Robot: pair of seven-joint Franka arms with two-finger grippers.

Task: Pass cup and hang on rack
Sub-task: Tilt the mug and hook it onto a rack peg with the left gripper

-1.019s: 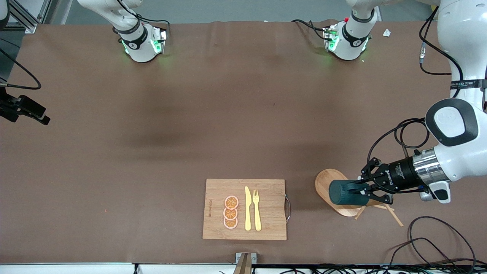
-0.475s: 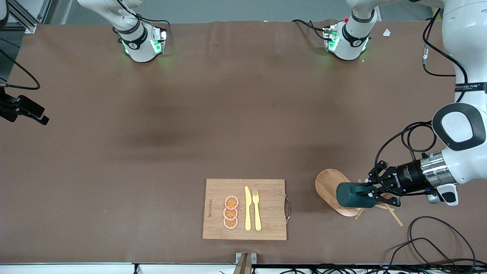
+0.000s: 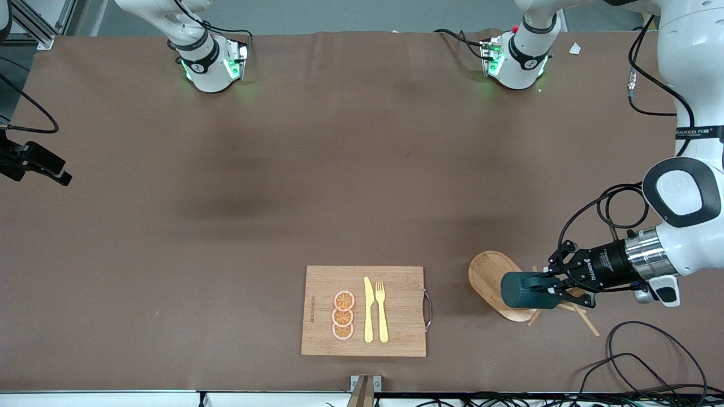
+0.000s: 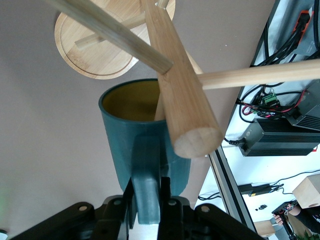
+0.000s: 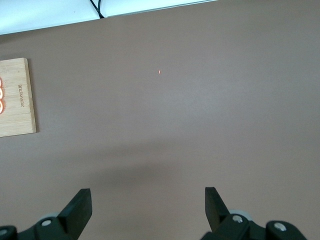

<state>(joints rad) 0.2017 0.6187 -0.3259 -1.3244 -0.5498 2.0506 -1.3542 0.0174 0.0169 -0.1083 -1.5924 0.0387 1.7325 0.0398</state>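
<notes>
left gripper point(image 3: 550, 288) clamped tight on the cup point(image 3: 523, 291) by its handle, cup sideways over the rack point(image 3: 489, 274) base, pegs poking right by its mouth, right gripper point(image 5: 148, 205) spread wide, empty, waiting well away from the rack

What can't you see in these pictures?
- Front view: the rack post and most pegs are hidden by the cup and the left hand.
- Left wrist view: whether the cup handle is hooked on a peg; the left hand covers it.
- Front view: the right hand is cut off by the edge.
- Right wrist view: the cutting board is cut off.
</notes>
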